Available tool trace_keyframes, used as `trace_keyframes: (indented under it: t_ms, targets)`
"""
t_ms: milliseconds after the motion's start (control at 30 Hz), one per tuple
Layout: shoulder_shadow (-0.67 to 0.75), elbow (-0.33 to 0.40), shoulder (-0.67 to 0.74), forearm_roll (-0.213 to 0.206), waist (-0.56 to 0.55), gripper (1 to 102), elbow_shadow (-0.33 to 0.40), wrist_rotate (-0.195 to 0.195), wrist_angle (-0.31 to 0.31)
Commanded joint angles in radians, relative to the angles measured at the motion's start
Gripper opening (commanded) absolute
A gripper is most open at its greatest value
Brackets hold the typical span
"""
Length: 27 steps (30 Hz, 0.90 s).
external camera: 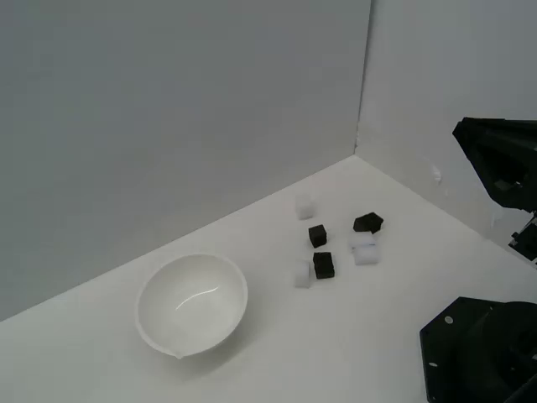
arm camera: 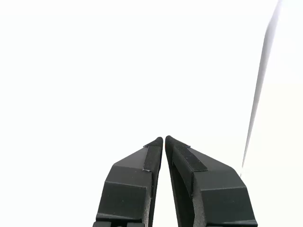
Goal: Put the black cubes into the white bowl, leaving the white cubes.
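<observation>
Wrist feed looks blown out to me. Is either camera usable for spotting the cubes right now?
Wrist view: overexposed to near-flat white, only the shut gripper and a thin grey streak show; no cubes visible. Exterior view: evenly lit, soft shadows, the three black cubes stand out sharply, the white cubes nearly blend into the table, and the white bowl shows a small glare arc inside.

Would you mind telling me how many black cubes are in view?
3, all outside the bowl: black cubes at and, among the white cubes. None seems hidden.
</observation>
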Motion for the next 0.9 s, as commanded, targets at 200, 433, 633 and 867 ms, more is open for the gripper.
trace_keyframes:
  t_ms: [200,433,633,867]
  targets:
    - [0.014,-0.015,0.014,-0.014,-0.02,3,-0.026,0.012,0.035]
    - [-0.02,-0.08,-0.018,-0.011,-0.02,3,-0.091,0.012,0.035]
    - [-0.195,-0.19,-0.193,-0.005,-0.021,3,-0.201,0.026,0.037]
    - [-0.471,-0.339,-0.474,-0.005,-0.02,3,-0.344,0.026,0.121]
